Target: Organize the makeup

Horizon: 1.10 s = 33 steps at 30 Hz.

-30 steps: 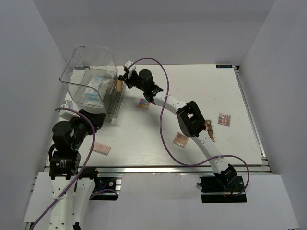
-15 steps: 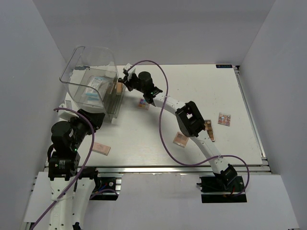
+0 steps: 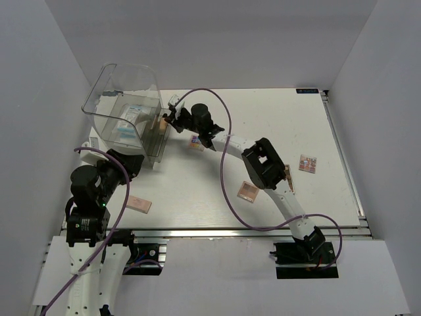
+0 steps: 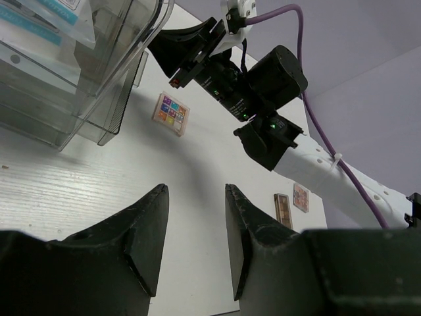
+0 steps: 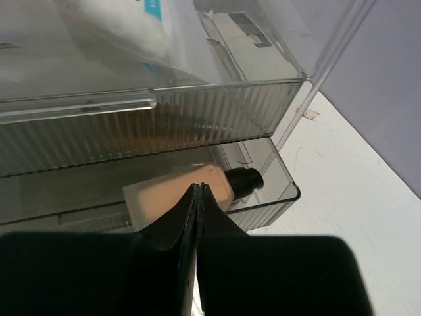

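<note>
**Bottle in the bin's low tray, five pieces out on the desk**

Nearest, at the left, the left hand (image 4: 195, 197) hovered high over the white desk (image 3: 263, 112), its fingers set moderately apart with nothing between them. It pointed towards the far right from beside the near corner of the bin.

Just right of that arm, close to the near edge, lay a peach-pink compact (image 3: 139, 204). A second peach-pink compact (image 3: 248, 191) lay flat further right, near the middle of the desk and partly beside the right arm's elbow. A long eyeshadow palette (image 3: 287, 179) sat just right of that elbow, and a square palette (image 3: 307, 163) lay a little further right and farther back, apart from it.

Past these, a small square palette of many colours (image 4: 171, 113) lay under the right forearm, near the bin.

The right arm stretched across to the far left. The right hand (image 5: 197, 197) was pressed fully closed, holding nothing, with its tips right at the open front of the clear plastic bin (image 3: 108, 108). A beige bottle (image 5: 168, 196) with a dark cap (image 5: 245, 178) lay on its side in the low tray under the bin's ribbed wall. Whether the tips touched it could not be told.

Farthest, a white-blue packet (image 3: 131, 120) rested in the bin's upper tub.
</note>
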Tool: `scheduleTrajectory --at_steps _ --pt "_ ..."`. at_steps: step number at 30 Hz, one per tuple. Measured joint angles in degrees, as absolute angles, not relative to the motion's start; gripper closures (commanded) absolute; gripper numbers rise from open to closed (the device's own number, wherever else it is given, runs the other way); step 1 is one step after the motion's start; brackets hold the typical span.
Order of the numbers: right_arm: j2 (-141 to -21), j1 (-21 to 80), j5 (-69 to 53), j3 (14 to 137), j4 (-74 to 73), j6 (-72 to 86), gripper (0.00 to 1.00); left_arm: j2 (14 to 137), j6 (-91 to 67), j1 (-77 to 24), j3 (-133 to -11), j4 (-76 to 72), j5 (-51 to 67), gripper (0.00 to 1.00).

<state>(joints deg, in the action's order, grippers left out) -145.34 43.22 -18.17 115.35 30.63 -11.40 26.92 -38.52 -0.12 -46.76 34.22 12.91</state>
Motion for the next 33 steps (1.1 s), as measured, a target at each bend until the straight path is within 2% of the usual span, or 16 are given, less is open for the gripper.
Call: scheduleTrajectory --at_steps 5,8,9,10,14,16,22,25,28,30,31,32,33 --pt "-143.74 43.42 -18.22 112.99 31.29 -10.39 1.0 27.24 -38.46 -0.12 -46.78 33.63 13.37 0.51" --pt "-140.55 43.2 -18.81 109.86 31.68 -8.67 1.0 28.73 -38.26 -0.12 -46.92 32.56 14.87 0.61" --pt "-138.89 42.98 -19.35 108.77 31.79 -7.9 1.0 29.52 -38.09 -0.12 -47.0 32.08 15.62 0.7" --pt "-136.97 42.72 -19.99 107.33 31.94 -7.18 1.0 30.33 -37.89 -0.12 -47.07 31.48 16.34 0.73" --pt "-126.56 40.62 -23.51 100.82 32.38 -4.34 1.0 34.28 -36.77 -0.12 -48.07 29.52 20.1 0.83" --pt "-120.29 38.46 -25.89 96.92 32.71 -2.81 1.0 36.27 -36.23 -0.12 -48.84 28.58 21.93 0.85" --pt "-104.4 28.03 -31.29 83.2 32.71 -0.45 1.0 40.03 -35.27 -0.58 -50.68 24.88 25.06 0.83" --pt "-99.59 22.24 -32.36 77.95 29.74 -0.16 1.0 42.04 -35.16 -4.12 -50.78 22.52 24.27 0.81" --pt "-96.62 18.76 -33.21 74.41 25.5 -0.8 1.0 47.22 -34.48 -14.26 -52.73 20.49 19.94 0.78" --pt "-95.09 17.08 -33.56 73.03 21.87 -1.52 1.0 53.36 -33.06 -24.14 -56.47 19.53 14.7 0.7" --pt "-94.43 16.27 -33.71 72.58 20.03 -1.8 0.95 57.01 -32.14 -28.23 -58.61 19.35 12.53 0.65" --pt "-93.78 15.27 -33.87 72.27 18.02 -1.96 0.86 60.84 -31.29 -31.99 -61.3 19.66 10.46 0.62" --pt "-93.23 14.48 -34.13 72.16 16.12 -1.96 0.67 65.06 -30.28 -34.87 -64.07 19.68 8.12 0.59"
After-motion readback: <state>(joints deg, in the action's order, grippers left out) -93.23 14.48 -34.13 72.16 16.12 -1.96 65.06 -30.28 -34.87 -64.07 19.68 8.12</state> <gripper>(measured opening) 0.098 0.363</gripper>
